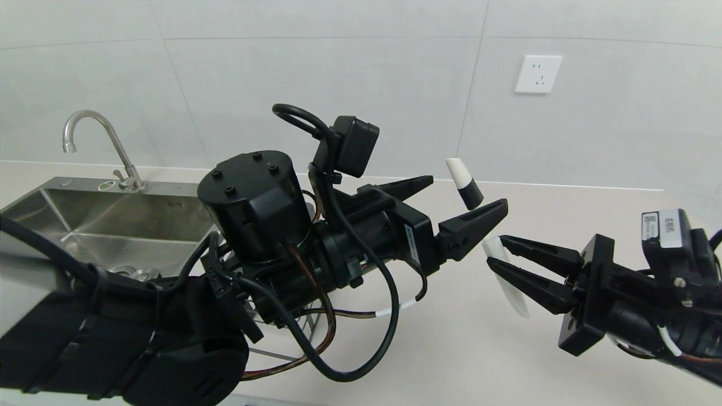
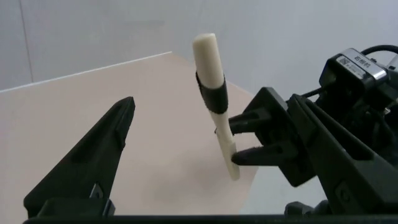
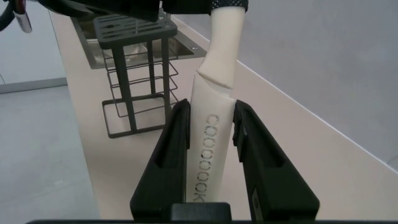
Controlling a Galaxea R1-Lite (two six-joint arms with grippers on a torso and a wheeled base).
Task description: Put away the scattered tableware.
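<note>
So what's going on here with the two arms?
The right gripper is shut on a white utensil with a black band, holding it by its flat end above the counter. The left gripper is open, close to the utensil's other end without gripping it. A black wire rack stands beside the sink.

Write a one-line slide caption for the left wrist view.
A white knife, handle up, held by its blade in the right gripper over the countertop, beside a finger of the open left gripper.
</note>
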